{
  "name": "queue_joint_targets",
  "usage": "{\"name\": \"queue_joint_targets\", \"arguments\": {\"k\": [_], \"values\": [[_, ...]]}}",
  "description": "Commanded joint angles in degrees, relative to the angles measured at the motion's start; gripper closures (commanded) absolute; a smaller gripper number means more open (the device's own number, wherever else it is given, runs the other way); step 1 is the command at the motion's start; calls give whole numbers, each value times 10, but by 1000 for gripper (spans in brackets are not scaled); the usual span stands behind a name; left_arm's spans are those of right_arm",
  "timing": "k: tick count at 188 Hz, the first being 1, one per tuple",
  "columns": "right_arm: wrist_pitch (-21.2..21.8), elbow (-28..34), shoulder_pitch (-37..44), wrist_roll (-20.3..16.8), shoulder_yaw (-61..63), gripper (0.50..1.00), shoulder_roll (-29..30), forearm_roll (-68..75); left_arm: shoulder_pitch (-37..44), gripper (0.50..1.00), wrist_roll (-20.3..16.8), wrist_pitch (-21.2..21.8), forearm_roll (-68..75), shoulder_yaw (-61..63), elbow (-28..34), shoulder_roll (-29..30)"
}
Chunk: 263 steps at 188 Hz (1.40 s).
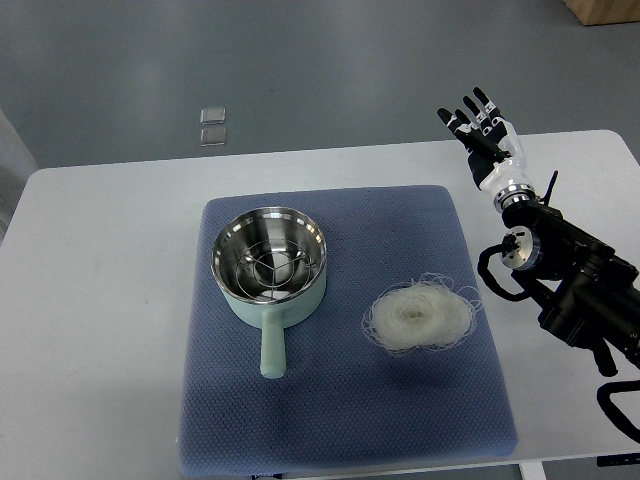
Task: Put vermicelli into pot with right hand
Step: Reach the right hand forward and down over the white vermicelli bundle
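**Reaching for the vermicelli not yet begun**

Hovering above the far right edge of the table (100, 250), the right hand (484, 128) is seen with its fingers (470, 112) spread apart and nothing held. The left hand is not seen. From the right hand, the vermicelli (420, 315) lies toward the robot and to the left, well apart from it, on the blue mat (340, 420). No long axis is shown by the bundle: it is coiled into a roughly round, pale, translucent nest with loose loops straying at its edge. Further left, the pot (270, 265) is set on the same mat, its handle pointed toward the robot, with a wire rack seemingly inside.
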Motion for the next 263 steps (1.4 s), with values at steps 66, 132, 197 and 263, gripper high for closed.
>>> {"name": "queue_joint_targets", "arguments": {"k": [66,132,197,263], "values": [[4,130,46,-15,-132,570,-123,-238,0,500,0,-1,0,0,0,0],[67,217,113,-15,-237,570,-219,-364,0,500,0,0,0,1,0,0],[189,270,159,-14,-297,570,-278,-620,0,500,0,0,0,1,0,0],[256,351,159,-12,-297,570,-310,-745,0,500,0,0,0,1,0,0]]}}
